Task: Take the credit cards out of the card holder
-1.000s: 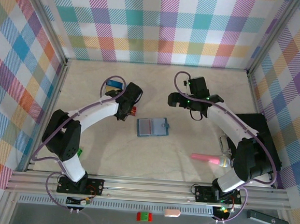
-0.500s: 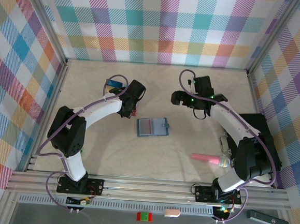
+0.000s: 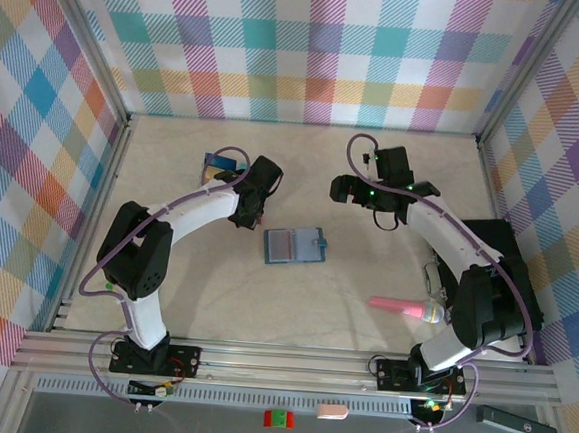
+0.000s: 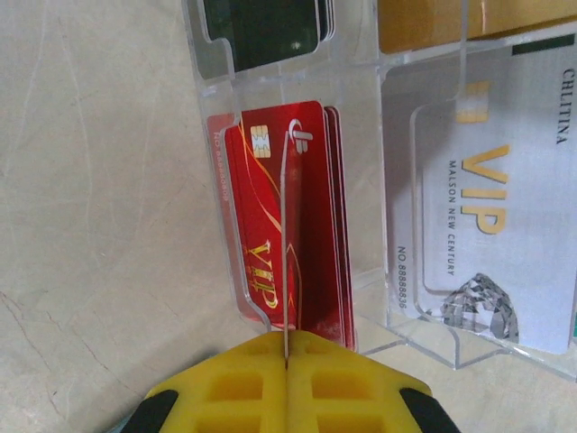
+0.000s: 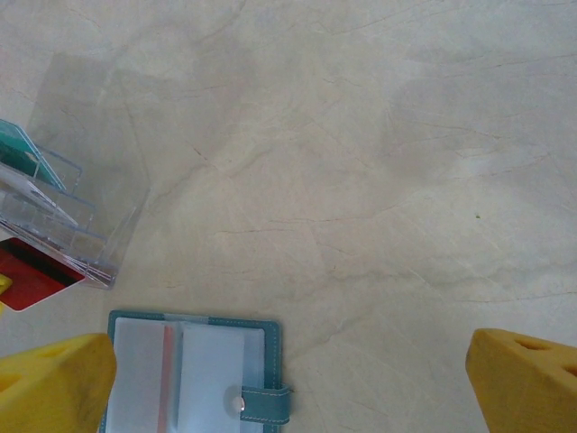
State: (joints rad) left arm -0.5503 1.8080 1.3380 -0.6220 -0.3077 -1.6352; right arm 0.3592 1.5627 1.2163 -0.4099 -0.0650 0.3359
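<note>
Left gripper (image 4: pixel 287 354) pinches a red credit card (image 4: pixel 285 244) by its short end; likely light, stiff, slick. Right gripper (image 5: pixel 288 379) gapes empty.

— Any lettering you can make out?

— From the left wrist view, yes. The red card (image 4: pixel 288 225) carries "VIP" in gold script, running along its length, below a gold chip.

— And the one beside it?

— The grey-white card (image 4: pixel 487 207) reads "VIP" in gold, with "MALSON NEW CENTURY" alongside. There's also "NO.8888836", its end hidden, and "CHLITINA" along the edge.
</note>
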